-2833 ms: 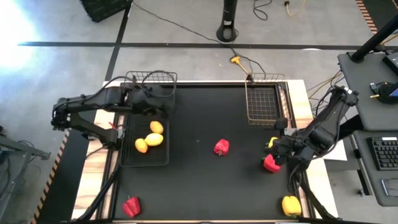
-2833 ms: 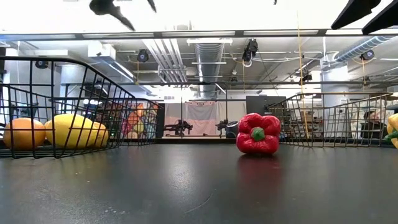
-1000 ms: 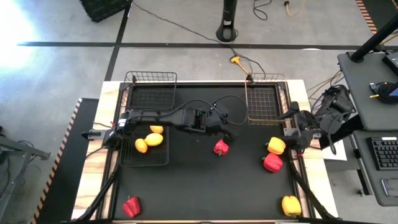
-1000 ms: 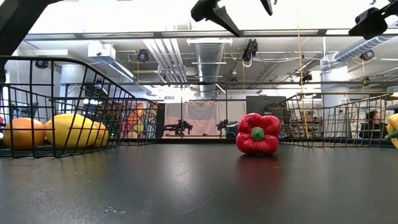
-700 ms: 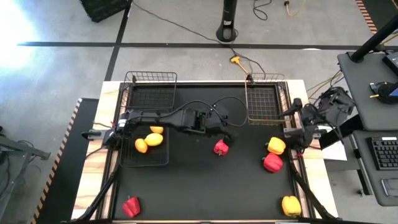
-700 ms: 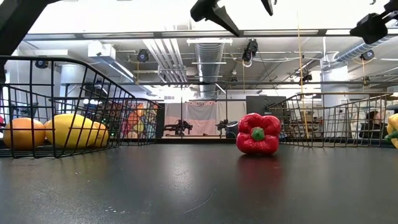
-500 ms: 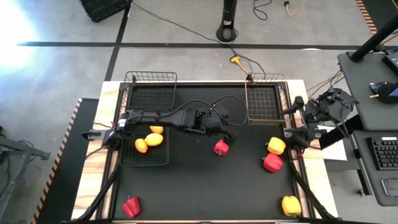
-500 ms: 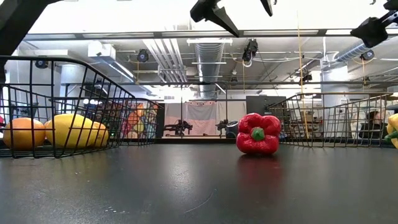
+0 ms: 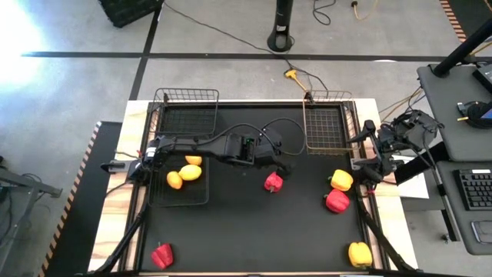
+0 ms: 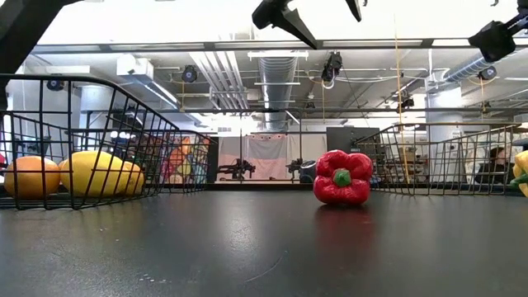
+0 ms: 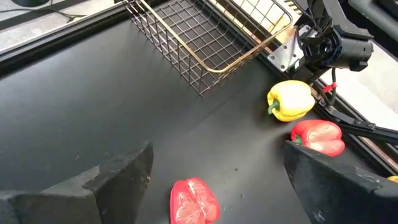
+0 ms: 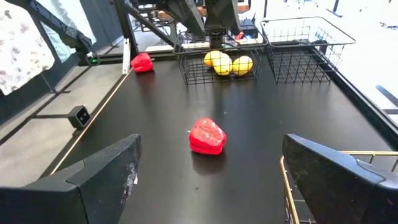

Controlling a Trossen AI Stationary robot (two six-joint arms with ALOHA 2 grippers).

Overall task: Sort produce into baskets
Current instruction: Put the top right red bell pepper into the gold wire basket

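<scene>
From above, the left gripper hangs open right over the red pepper mid-table, three lemons sit in the left basket. Its wrist view shows wide-spread fingers around that pepper. The right gripper sits open at the table's right edge.

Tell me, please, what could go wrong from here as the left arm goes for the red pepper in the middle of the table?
1. The left gripper hangs open above the middle red pepper, which is lumpy and glossy; a poorly centred grasp might let it slip or roll.
2. The yellow pepper and another red pepper sit touching near the right gripper, so grasping one could nudge the other toward the table edge.
</scene>
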